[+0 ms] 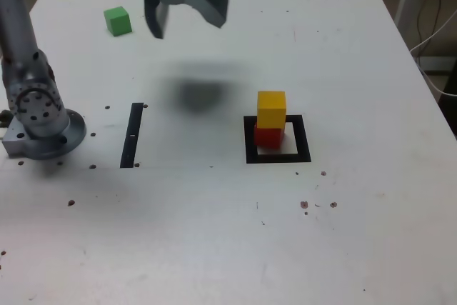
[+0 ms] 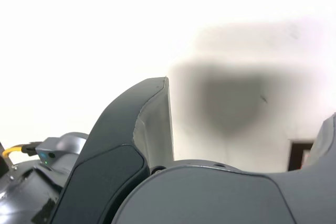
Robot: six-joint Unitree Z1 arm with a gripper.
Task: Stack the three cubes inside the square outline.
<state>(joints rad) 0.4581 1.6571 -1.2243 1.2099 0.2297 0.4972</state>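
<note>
The yellow cube point(image 1: 271, 108) sat on the red cube point(image 1: 268, 137) inside the square outline point(image 1: 277, 156), the green cube point(image 1: 117, 21) remained apart, and the claw point(image 1: 187, 19) hung released, empty.

The tool point(image 1: 187, 21) hangs above the table, jaws spread wide, empty.

One cube point(image 1: 271, 109) sits on another point(image 1: 268, 137) inside the square outline point(image 1: 250, 141); the third point(image 1: 117, 21) lies far left in the exterior view.
</note>
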